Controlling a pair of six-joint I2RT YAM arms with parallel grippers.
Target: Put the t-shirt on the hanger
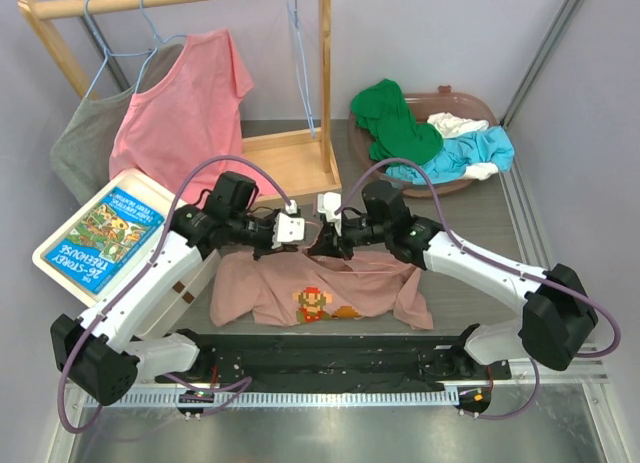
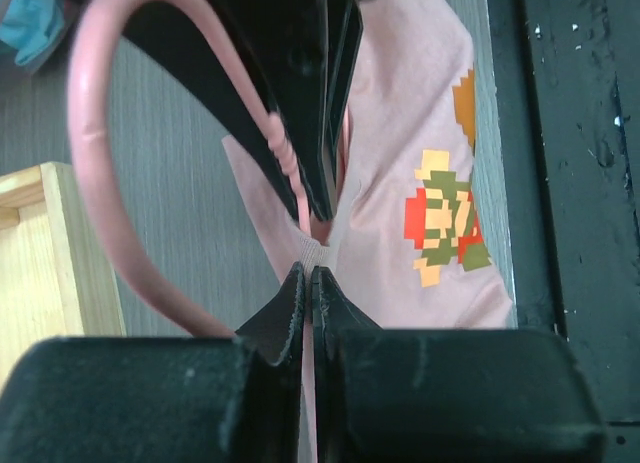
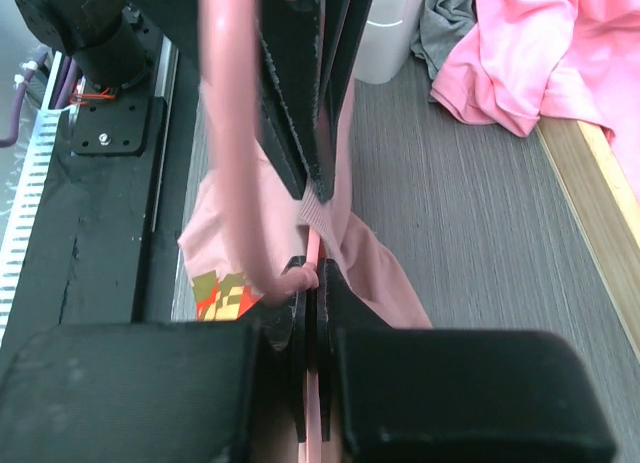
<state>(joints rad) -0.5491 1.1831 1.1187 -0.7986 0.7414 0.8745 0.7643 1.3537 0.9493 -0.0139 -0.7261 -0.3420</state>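
The mauve-pink t-shirt (image 1: 370, 283) lies flat in front of the arms, its pixel figure (image 1: 313, 303) facing up. Both grippers meet tip to tip just above its collar. My left gripper (image 1: 298, 231) (image 2: 308, 275) is shut on the ribbed collar (image 3: 320, 213), lifting it slightly. My right gripper (image 1: 328, 233) (image 3: 318, 268) is shut on the neck of the salmon-pink hanger (image 3: 225, 133), whose hook (image 2: 85, 133) curves out to the side. The hanger wire runs down into the collar, and one of its shoulders shows over the shirt.
A wooden rack (image 1: 290, 158) stands at the back left with a coral-pink shirt (image 1: 185, 103), a grey shirt (image 1: 85, 148) and light blue hangers (image 1: 100, 53). A brown basket (image 1: 480, 108) of clothes sits back right. A white box with a book (image 1: 100, 238) is at the left.
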